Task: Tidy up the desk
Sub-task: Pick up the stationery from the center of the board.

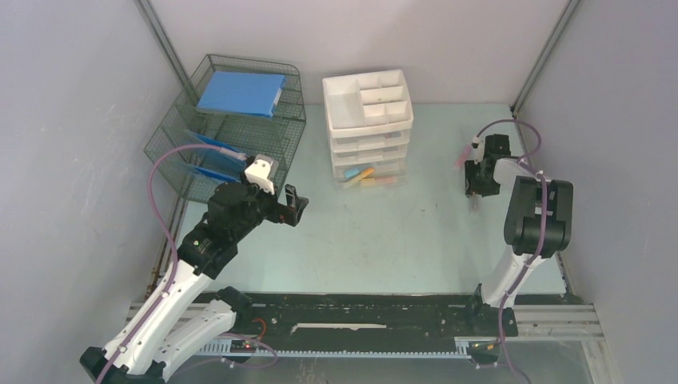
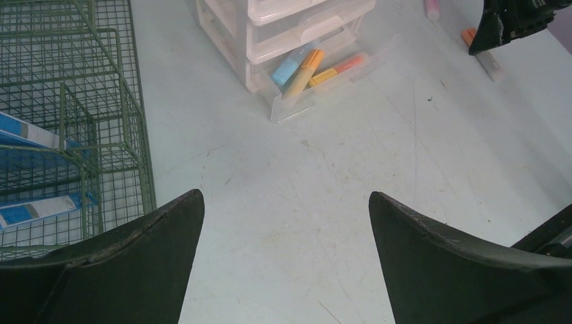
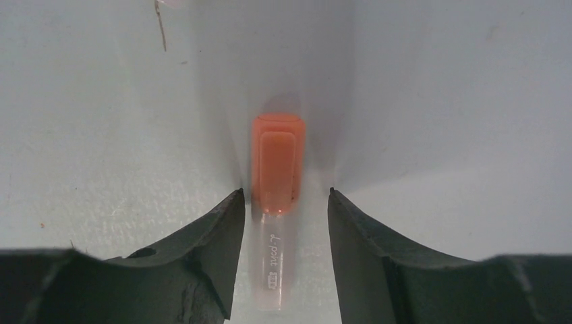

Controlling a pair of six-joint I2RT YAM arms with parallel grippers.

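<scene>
Right gripper (image 3: pixel 283 199) straddled the orange-capped pale plastic highlighter (image 3: pixel 277 158) lying on the flat pale mint-green desk (image 1: pixel 384 232)
Its jaws were half open, not pinching it; left gripper (image 2: pixel 287 202) hung wide open and empty

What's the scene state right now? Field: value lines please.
left gripper: open, empty, above desk
right gripper: open, jaws astride orange-capped pen lying on desk
drawer unit: bottom drawer pulled out, highlighters inside
wire rack: blue folders on tiers
</scene>
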